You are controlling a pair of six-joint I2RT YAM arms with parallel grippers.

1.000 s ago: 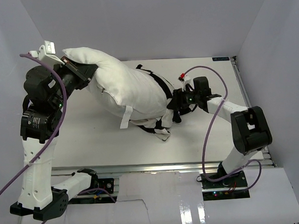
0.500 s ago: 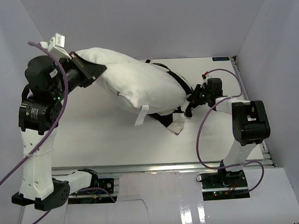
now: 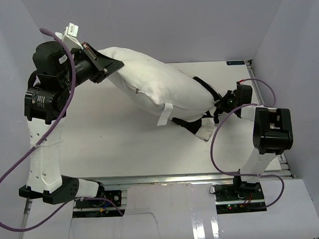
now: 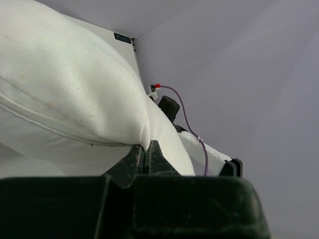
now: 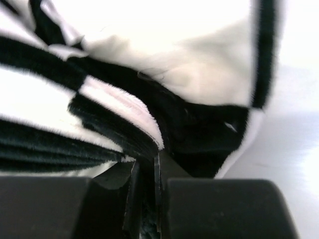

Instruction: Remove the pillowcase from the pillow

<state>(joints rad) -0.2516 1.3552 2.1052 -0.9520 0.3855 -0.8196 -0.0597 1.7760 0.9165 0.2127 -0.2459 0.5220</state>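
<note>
1. Layout. Nearest the arm bases lies the bench (image 3: pixel 108 148). The lower right end of the pillow (image 3: pixel 158 93) hangs close over it, and contact cannot be confirmed. The pillowcase (image 3: pixel 201 129) is bunched around that end only, and the rest of the pillow is bare.

2. Right gripper (image 3: pixel 226 102). It sits just beyond the bunch, low and close to the right edge of the bench. Its jaws are pressed together on a fold of the pillowcase, and the wrist view shows black-and-white pile pinched between them.

3. Left gripper (image 3: pixel 97 63). It is farthest and highest, at the rear left. It is clamped tight on a corner of the pillow and holds that end raised, so the pillow slopes down to the right.

4. Step in hand (judged): draw the cover off the last covered end.

5. Procedure.
   - Hold both pinches firm and do not regrip mid-pull.
   - Separate the grippers along the pillow's long axis.
   - The right arm appears to have little room left outward, so let the left arm supply most of the travel, up and to the left.
   - If the bunch tightens on the pillow's corners, lift that end rather than pull harder. Either pinch holds only a thin fold and could slip.
</note>
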